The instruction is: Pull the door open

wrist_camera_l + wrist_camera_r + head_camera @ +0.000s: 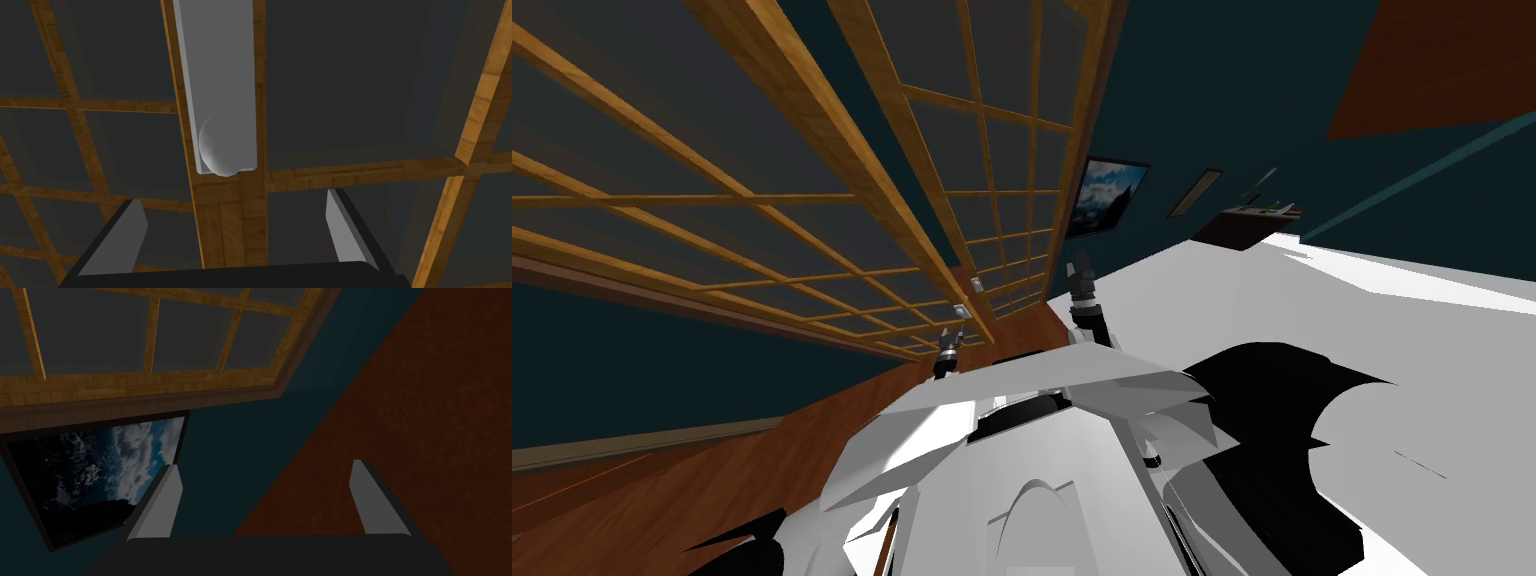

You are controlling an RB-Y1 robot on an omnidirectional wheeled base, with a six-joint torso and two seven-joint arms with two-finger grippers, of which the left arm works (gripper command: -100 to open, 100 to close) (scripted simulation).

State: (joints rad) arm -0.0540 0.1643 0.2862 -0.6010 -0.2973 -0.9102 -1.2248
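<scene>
Wooden lattice door with dark panes (pixel 812 110) ahead on your left, your left gripper (pixel 234 197) spread apart just short of its round grey knob (pixel 217 150) on a long grey plate (pixel 220 75), not touching, your right gripper (pixel 266 464) further right near the door's edge, fingers apart.

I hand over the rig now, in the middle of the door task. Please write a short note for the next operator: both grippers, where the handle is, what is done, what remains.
Left gripper: open, holding nothing, pointed at the wooden lattice door.
Round grey knob, on its grey plate, lies ahead of the fingertips and is not yet between them.
Right gripper: open, empty, raised beside the left arm, away from the knob.
Done: the left arm is roughly lined up with the knob.
Left: advance, shut on the knob, pull the door open.
</scene>
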